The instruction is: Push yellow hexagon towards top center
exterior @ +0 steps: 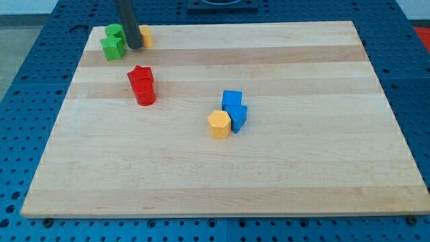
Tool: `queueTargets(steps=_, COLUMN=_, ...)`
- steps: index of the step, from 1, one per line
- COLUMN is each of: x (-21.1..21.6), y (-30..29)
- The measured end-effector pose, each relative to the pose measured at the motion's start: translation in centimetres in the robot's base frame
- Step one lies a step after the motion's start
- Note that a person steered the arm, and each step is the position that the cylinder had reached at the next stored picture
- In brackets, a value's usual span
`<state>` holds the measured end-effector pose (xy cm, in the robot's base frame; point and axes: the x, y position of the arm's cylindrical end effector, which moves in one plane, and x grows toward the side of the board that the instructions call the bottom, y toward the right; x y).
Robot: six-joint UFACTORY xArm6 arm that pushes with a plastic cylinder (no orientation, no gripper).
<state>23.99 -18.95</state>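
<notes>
Board (282, 181): wooden, lying on a blue perforated table (27, 101). Yellow hexagon (219, 124) sits near the board's middle, slightly toward the view's left, well clear of every edge. It touches a blue block (237, 117) on its right; a second blue block (232, 99) stands just behind that one. Bare wood lies between the hexagon and the top edge.

Red star (140, 75) and red cylinder (144, 93) stand together, left of centre.

Top left corner: two green blocks (113, 42), shapes unclear, near the edge. My tip (135, 46) rests just right of them, with a yellow block (146, 35) partly hidden behind the rod. The arm carries no claw; the rod holds nothing. The tip is well apart from the hexagon.
</notes>
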Motion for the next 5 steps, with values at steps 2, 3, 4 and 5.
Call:
queueTargets(steps=2, x=1.1, y=0.1)
queueTargets(steps=3, x=3.1, y=4.0)
queueTargets(steps=4, x=4.1, y=11.1)
queueTargets(steps=5, x=6.5, y=20.5)
